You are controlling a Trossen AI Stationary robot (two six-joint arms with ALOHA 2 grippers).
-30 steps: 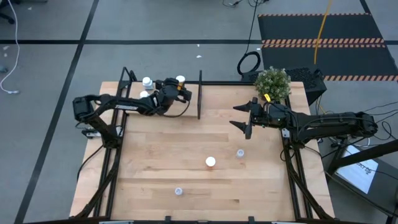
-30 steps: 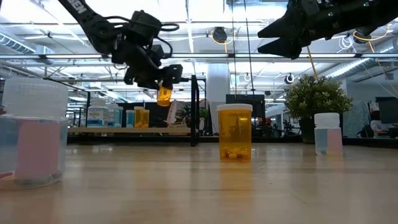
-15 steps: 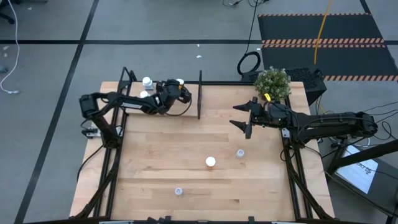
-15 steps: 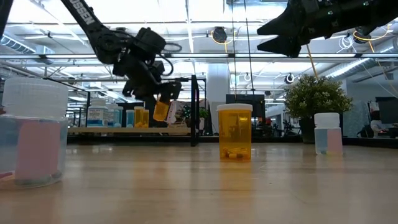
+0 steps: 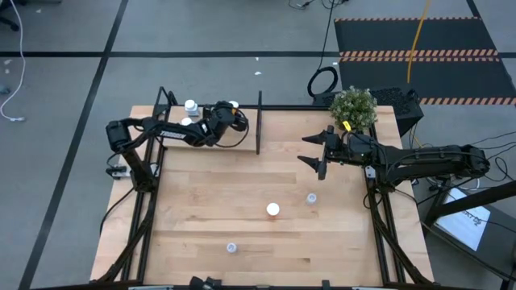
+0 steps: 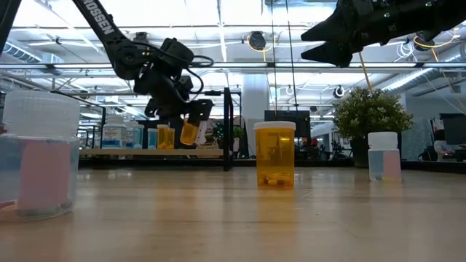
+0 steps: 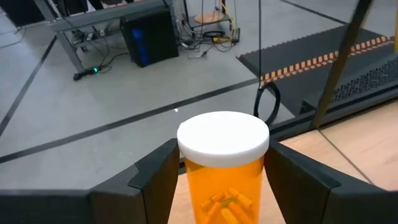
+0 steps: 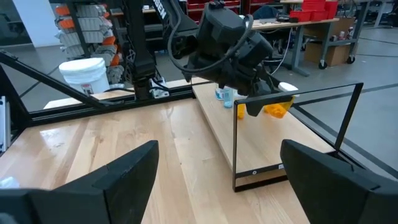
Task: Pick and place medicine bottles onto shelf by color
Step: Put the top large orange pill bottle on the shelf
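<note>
My left gripper (image 5: 230,115) is over the shelf (image 5: 211,107) at the table's far left, shut on an orange bottle with a white cap (image 7: 224,168), which also shows in the low view (image 6: 191,132). Several bottles (image 5: 191,105) stand on the shelf plank (image 6: 145,153). My right gripper (image 5: 316,153) is open and empty, held high over the table's right part (image 6: 320,40). On the tabletop stand an orange bottle (image 5: 273,210), a pale blue bottle (image 5: 311,197) and another pale bottle (image 5: 231,248). My left gripper pinches the orange bottle's two sides (image 7: 186,180) between its two fingers, just below the white cap (image 7: 224,134). The fingers come from the table's left, slanting down. The bottle is tilted and lifted clear, above the shelf plank.
A black upright divider (image 5: 259,121) stands at the shelf's right end, close to the held bottle. A potted plant (image 5: 354,105) stands at the far right corner. The tabletop's middle (image 5: 242,177) is bare wood.
My left gripper has gone down toward the shelf plank and a little toward the far edge, tipping as it went. The orange bottle has gone with it and now hangs lower and tilted.
</note>
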